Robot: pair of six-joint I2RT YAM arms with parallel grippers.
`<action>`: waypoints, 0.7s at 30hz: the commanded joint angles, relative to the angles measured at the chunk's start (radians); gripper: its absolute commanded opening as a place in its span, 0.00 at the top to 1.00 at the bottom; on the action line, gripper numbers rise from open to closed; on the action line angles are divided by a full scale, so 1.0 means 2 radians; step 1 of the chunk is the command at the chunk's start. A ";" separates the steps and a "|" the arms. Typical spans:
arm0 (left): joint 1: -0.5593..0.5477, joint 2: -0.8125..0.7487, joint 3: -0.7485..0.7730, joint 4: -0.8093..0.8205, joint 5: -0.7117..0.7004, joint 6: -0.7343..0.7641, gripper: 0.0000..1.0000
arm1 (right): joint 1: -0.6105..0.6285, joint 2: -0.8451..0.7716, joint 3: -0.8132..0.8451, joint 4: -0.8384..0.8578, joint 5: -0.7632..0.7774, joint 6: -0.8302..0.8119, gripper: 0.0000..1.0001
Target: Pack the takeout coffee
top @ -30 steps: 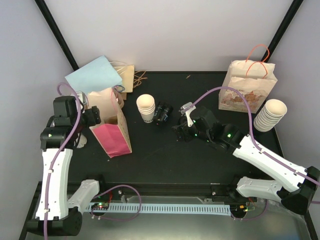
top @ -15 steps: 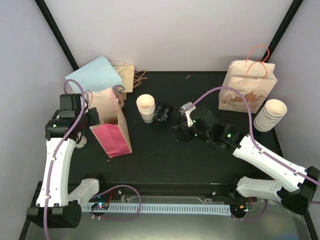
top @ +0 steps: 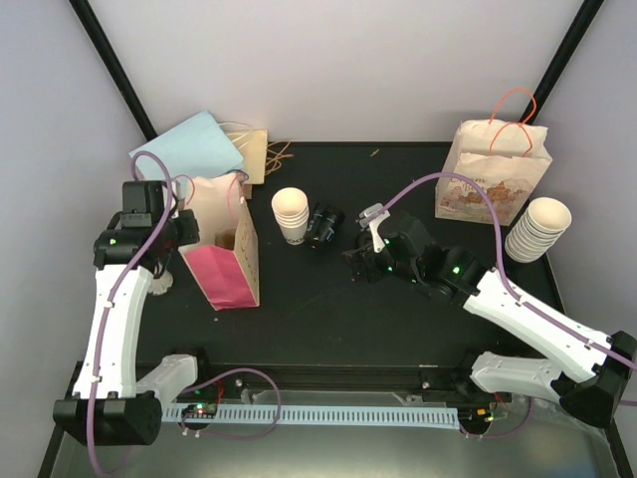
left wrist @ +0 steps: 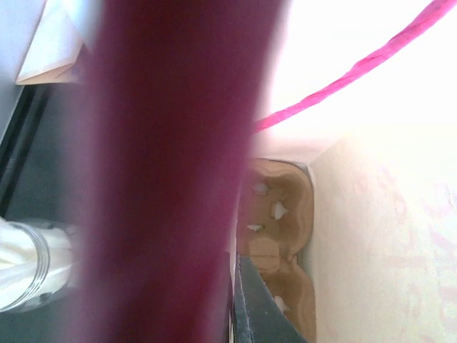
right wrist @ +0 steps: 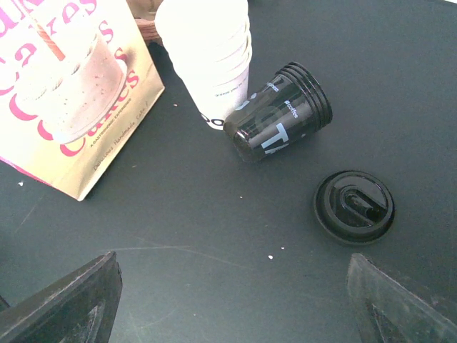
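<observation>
Down low, the right gripper (right wrist: 230, 271) is held just over the black table (right wrist: 178, 236), and its two fingers (right wrist: 64, 304) are spread wide with nothing between them. Just ahead of it and a little to its right, the black lid (right wrist: 354, 206) is laid flat on the table. A bit further ahead, the black cup (right wrist: 280, 120) is laid on its side, with its bottom end right beside a stack of white cups (right wrist: 208, 61) that is stood up. Ahead and to the left of this gripper, the paper bag (right wrist: 71, 93) is stood up, and a cake and pink letters can be seen on its side. On the far side of that bag, the left gripper (top: 189, 234) is closed on the bag's top edge. One dark finger (left wrist: 251, 304) is seen inside the bag, pressed to the blurry pink wall; the other finger is hidden by it. Deep below that finger, a brown cup tray (left wrist: 275, 236) is seen at the bottom of the bag, and a pink handle (left wrist: 357, 64) is seen above it. Behind the left gripper, a blue bag (top: 189, 149) is laid down. Far off to the right of the right gripper, a second cup stack (top: 537, 229) and a second printed bag (top: 493, 179) are stood.
</observation>
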 commanded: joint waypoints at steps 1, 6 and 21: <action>0.001 0.015 0.022 0.037 0.036 -0.004 0.98 | -0.003 0.001 0.009 0.008 -0.001 0.008 0.11; 0.002 0.033 0.032 0.057 0.047 -0.004 0.98 | -0.003 0.000 0.009 0.004 0.003 0.008 0.11; 0.002 0.088 0.055 0.124 0.065 -0.006 0.99 | -0.003 0.008 0.007 -0.013 0.031 0.018 0.10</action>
